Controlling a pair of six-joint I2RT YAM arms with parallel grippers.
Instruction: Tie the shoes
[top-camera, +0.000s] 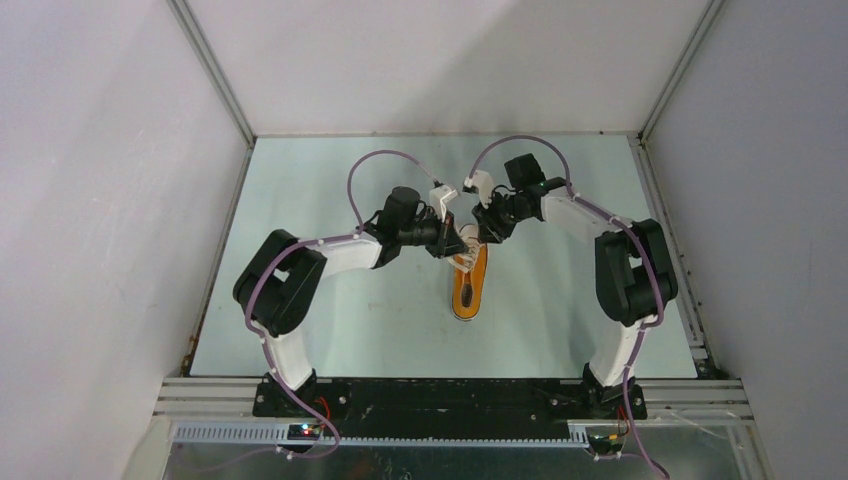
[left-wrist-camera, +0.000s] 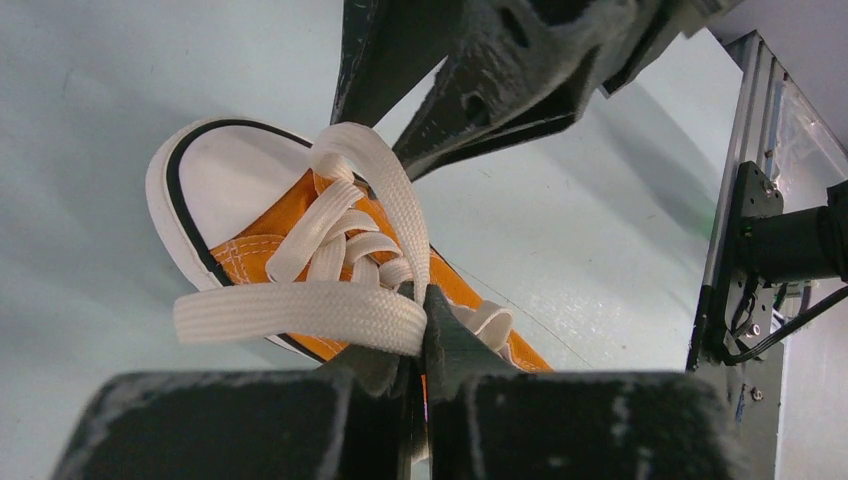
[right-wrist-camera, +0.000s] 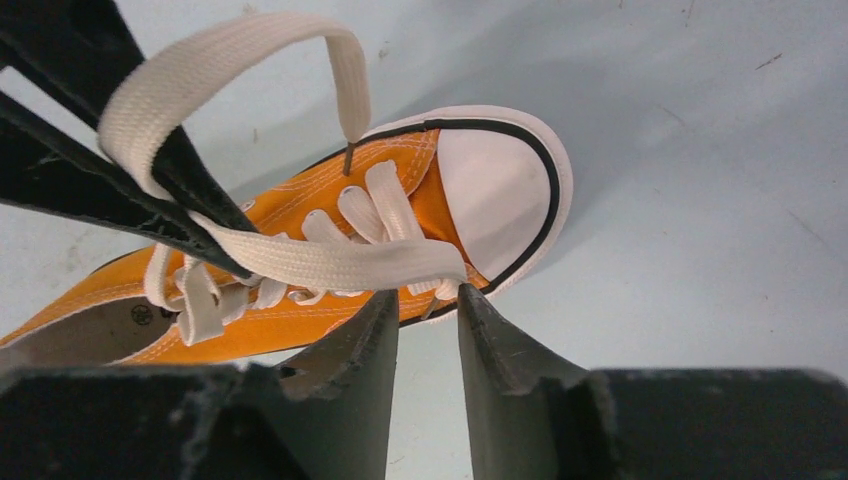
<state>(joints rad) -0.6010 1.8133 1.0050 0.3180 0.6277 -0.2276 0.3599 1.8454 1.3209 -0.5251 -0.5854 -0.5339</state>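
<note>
One orange sneaker with a white toe cap lies mid-table, toe toward the far side. My left gripper hangs over its laces and is shut on a white lace, pinched at the fingertips with a flat loop running out to the left. My right gripper faces it from the other side. In the right wrist view its jaws stand apart beside the toe cap, and a lace strand lies just across their tips, not clamped. The left fingers hold up a lace loop.
The pale green table is boxed in by white walls on the left, right and far sides. An aluminium frame rail with cables runs along the table's near edge. Both arms arch inward and meet over the shoe.
</note>
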